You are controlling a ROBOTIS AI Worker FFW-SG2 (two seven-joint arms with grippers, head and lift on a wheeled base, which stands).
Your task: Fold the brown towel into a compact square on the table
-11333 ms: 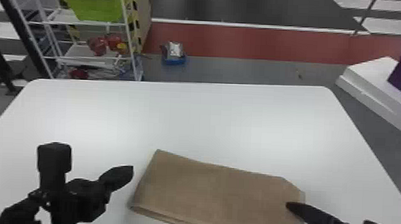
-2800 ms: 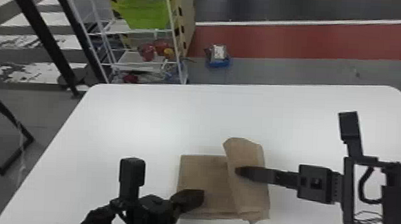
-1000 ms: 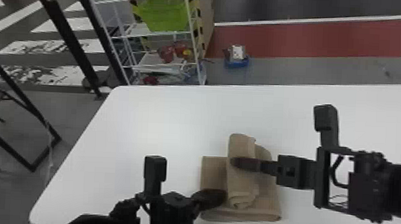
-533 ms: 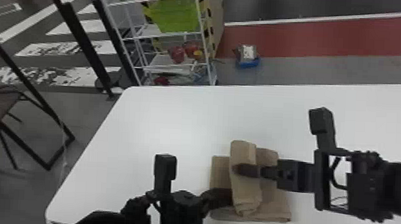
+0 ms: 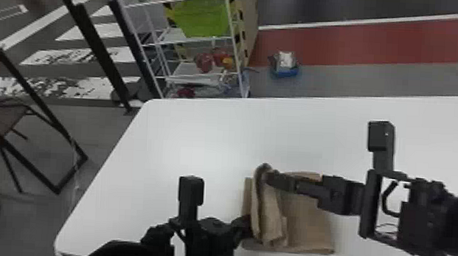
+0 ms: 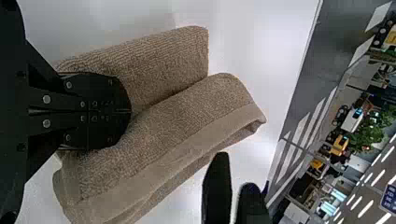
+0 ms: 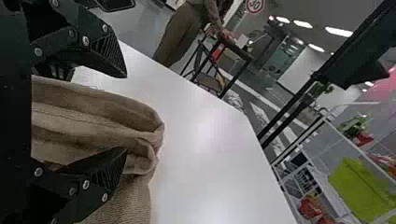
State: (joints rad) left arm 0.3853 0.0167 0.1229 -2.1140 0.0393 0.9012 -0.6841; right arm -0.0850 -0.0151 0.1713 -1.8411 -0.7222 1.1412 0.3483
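Observation:
The brown towel (image 5: 307, 223) lies partly folded near the table's front edge, a raised flap along its left part. At the flap's lower left, the left gripper (image 5: 249, 227) rests low against the cloth. My right gripper (image 5: 267, 178) is at the flap's far end, coming from the right. In the left wrist view, the left gripper (image 6: 130, 112) has its fingers pressed together over the towel (image 6: 187, 123), beside the rolled flap. The right wrist view has the right gripper (image 7: 126, 114) with fingers spread apart, bunched towel (image 7: 88, 123) lying between and beyond them.
The white table (image 5: 201, 143) extends behind and left of the towel. Past its far edge stand a wire shelf (image 5: 190, 68) with a green bin (image 5: 201, 17) and a blue item (image 5: 284, 67) on the floor. A chair (image 5: 3, 119) stands off to the left.
The head view has turned left. Over the towel, the flap has come leftward with the right gripper and now reaches the left gripper's tips. The left gripper has stayed by the towel's left side.

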